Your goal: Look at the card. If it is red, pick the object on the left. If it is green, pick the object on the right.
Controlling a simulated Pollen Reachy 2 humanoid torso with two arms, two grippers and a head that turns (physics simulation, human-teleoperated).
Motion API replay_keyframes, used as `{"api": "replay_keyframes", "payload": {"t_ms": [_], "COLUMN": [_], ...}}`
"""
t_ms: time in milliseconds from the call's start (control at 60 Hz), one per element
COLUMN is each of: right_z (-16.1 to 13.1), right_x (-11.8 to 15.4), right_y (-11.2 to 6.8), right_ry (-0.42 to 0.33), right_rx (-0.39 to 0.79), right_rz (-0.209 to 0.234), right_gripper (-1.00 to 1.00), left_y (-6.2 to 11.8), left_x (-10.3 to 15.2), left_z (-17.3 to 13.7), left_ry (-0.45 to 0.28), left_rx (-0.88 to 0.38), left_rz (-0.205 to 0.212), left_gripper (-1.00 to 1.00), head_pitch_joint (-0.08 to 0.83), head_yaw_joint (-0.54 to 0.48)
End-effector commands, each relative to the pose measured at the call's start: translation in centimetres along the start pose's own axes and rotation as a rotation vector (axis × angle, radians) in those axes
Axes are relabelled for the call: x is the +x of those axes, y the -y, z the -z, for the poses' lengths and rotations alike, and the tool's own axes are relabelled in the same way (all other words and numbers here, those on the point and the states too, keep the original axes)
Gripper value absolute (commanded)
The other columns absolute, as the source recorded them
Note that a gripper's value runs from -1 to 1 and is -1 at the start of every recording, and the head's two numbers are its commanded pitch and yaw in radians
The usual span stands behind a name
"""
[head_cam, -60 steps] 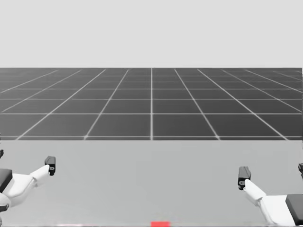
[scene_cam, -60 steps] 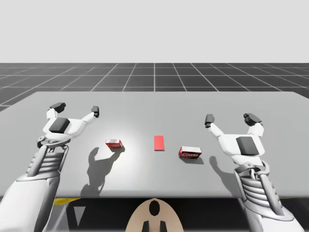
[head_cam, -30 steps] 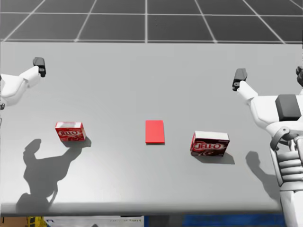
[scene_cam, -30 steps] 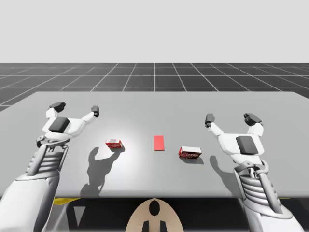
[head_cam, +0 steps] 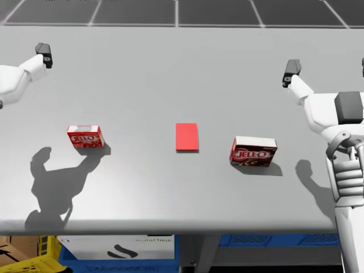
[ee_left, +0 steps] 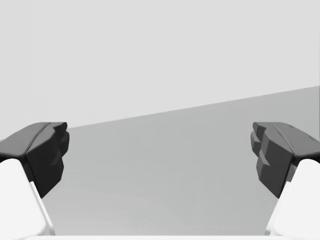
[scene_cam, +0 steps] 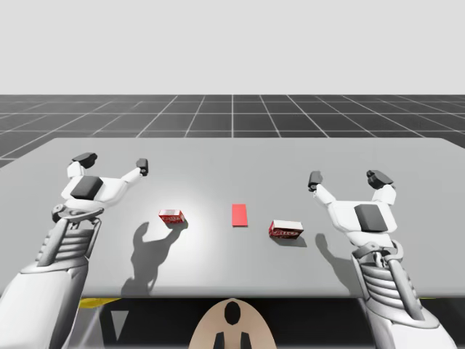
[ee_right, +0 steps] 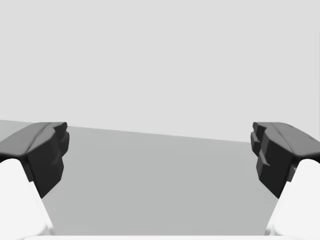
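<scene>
The flat red rectangular card [head_cam: 187,137] lies in the middle of the plain grey surface [scene_cam: 290,160], its long axis running from the robot's side toward the far edge. To its left, well apart from it, sits the small red cardboard box [head_cam: 85,136], lying low with its long axis across the surface, side to side, and turned only slightly; its printed red front faces the robot and its paler top faces up. On the card's other side, a little nearer the robot, rests the larger dark-red cardboard box with a white top [head_cam: 253,152], also lying crosswise and a touch skewed. The robot's left gripper [scene_cam: 115,162] hovers beyond and to the outside of the small box, its dark fingers [ee_left: 47,152] spread wide with nothing between them but bare surface. The right gripper [scene_cam: 347,179] hangs the same way past the larger box, fingers [ee_right: 275,155] equally far apart, touching nothing.
</scene>
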Motion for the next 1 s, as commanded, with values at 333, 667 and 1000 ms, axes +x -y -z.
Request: {"api": "replay_keyframes", "payload": {"t_ms": [333, 667, 1000], "right_z": [-0.1, -0.2, 0.1], "right_x": [-0.3, -0.7, -1.9], "right_y": [-0.6, -0.5, -0.3], "right_ry": [-0.012, -0.017, -0.040], "right_rx": [0.009, 0.009, -0.001], "right_rz": [0.002, 0.007, 0.015], "right_gripper": [-1.00, -1.00, -1.00], "left_y": [0.2, 0.2, 0.9], "left_x": [-0.3, 0.5, 3.1], "left_z": [0.1, -0.3, -8.5], "left_ry": [-0.011, -0.042, -0.240], "left_rx": [-0.003, -0.016, -0.197], "left_rz": [0.004, -0.098, -0.252], "left_gripper": [-1.00, -1.00, -1.00], "head_pitch_joint": [0.684, 0.672, 0.690], "head_yaw_joint": [0.28, 0.31, 0.31]}}
